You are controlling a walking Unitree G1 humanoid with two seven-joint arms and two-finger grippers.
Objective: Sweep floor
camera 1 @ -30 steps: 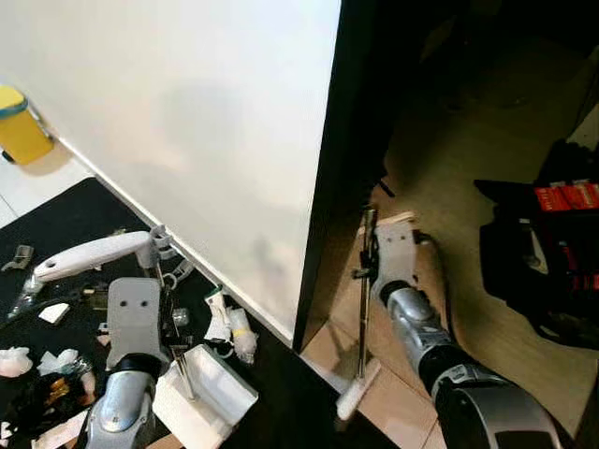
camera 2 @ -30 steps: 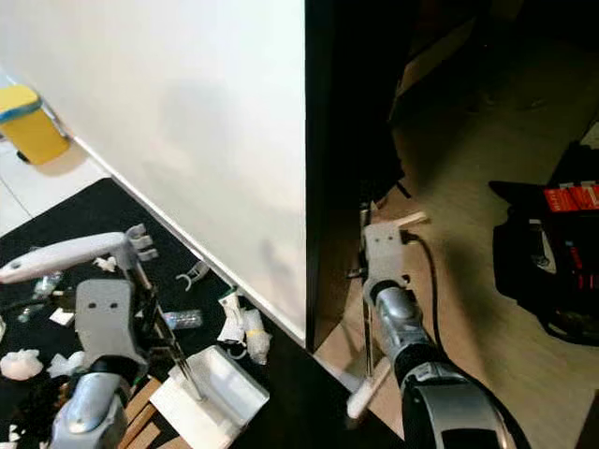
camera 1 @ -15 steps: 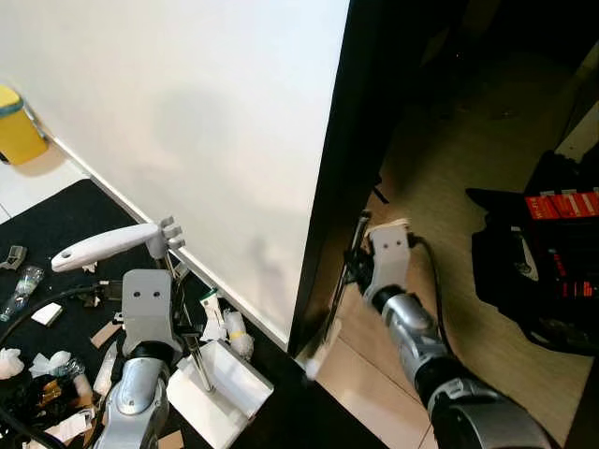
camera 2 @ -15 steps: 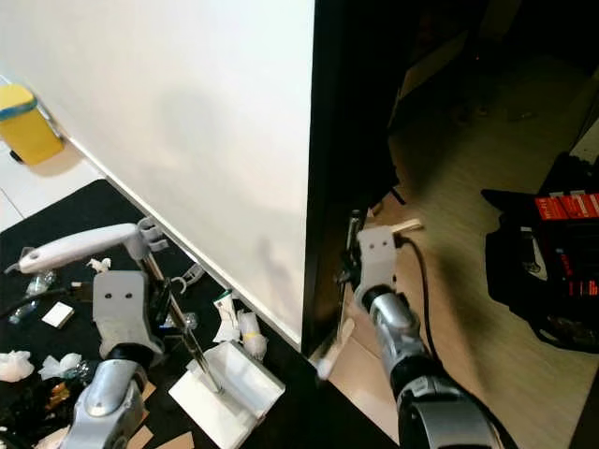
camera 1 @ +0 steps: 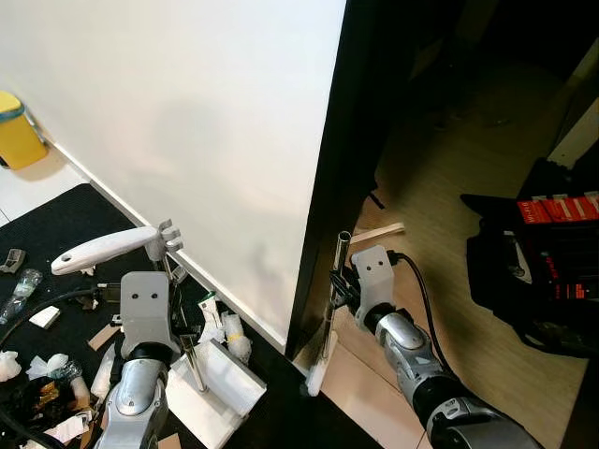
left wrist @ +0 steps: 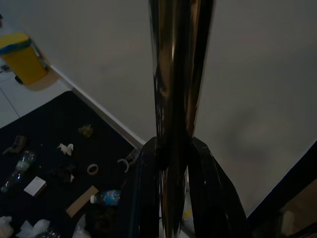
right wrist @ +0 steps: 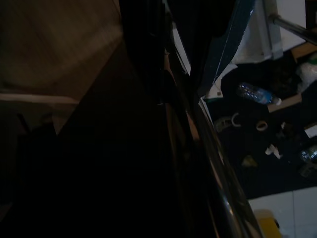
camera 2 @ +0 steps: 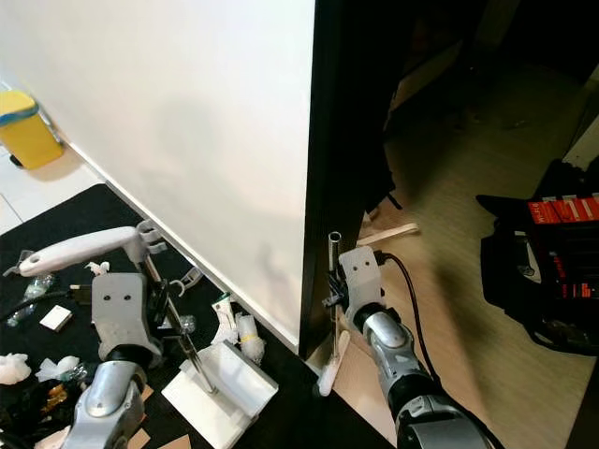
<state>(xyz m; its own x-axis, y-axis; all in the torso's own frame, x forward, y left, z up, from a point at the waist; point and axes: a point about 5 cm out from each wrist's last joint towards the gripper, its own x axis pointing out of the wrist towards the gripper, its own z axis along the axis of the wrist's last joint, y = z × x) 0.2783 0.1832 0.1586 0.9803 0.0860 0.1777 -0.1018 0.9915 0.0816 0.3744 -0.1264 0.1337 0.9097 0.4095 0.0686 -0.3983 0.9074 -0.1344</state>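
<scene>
1. In the left eye view, we are holding the dustpan (camera 1: pixel 213 383) by its metal handle with our left gripper (camera 1: pixel 178 323), fingers clamped on the rod. It is resting on the black mat (camera 1: pixel 56 224), near the litter (camera 1: pixel 42 369). If the grip is slipping, the pan could tip.
2. In the right eye view, our right gripper (camera 2: pixel 333 301) is gripping the broom (camera 2: pixel 333 318) beside the dark door frame (camera 2: pixel 342 140). The white head is sitting at the mat edge, so the pole could be knocking the frame.
3. In the left wrist view, the fingers (left wrist: pixel 146 193) are closing around the rod (left wrist: pixel 176 99).
4. In the right wrist view, all is very dark; the pole (right wrist: pixel 218 163) is running toward the litter, and we are risking a blind stroke.
</scene>
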